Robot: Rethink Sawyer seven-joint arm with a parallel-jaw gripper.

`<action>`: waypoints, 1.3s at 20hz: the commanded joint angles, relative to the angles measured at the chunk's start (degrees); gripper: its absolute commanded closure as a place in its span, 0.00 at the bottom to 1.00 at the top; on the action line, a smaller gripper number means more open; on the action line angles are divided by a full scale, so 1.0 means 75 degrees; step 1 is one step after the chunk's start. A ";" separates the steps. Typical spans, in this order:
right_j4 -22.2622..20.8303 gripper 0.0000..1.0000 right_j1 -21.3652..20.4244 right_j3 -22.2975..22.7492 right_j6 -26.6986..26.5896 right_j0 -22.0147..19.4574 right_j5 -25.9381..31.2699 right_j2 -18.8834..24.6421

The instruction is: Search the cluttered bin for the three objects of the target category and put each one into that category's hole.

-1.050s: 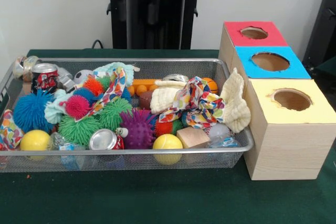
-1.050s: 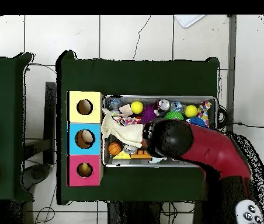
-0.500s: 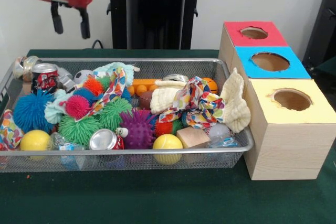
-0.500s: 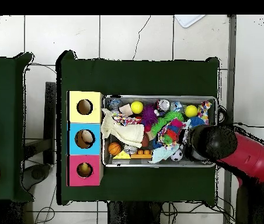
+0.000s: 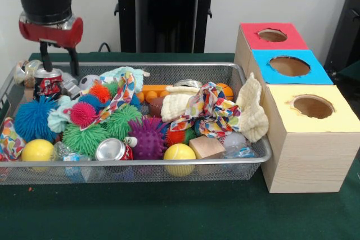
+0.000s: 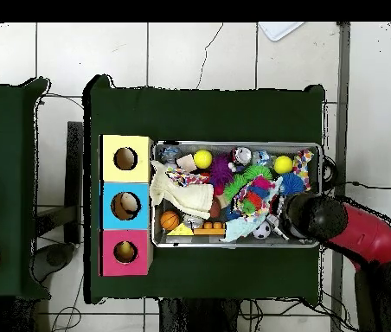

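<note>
Hovering with fingers (image 5: 58,63) spread and empty, by the upright can (image 5: 48,81) at the bin's (image 5: 169,70) end, likely lining up a grasp.

Bright, even light; soft shadows, both views reasonably sharp.

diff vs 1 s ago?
The gripper swung across to the bin's end away from the boxes and dropped, fingers open, by the upright can. Nothing gripped or released. Bin contents and boxes unchanged.
</note>
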 commanded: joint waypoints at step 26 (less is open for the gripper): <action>-0.0675 0.00 0.0460 0.0598 0.0591 0.0842 -0.1006 0.0513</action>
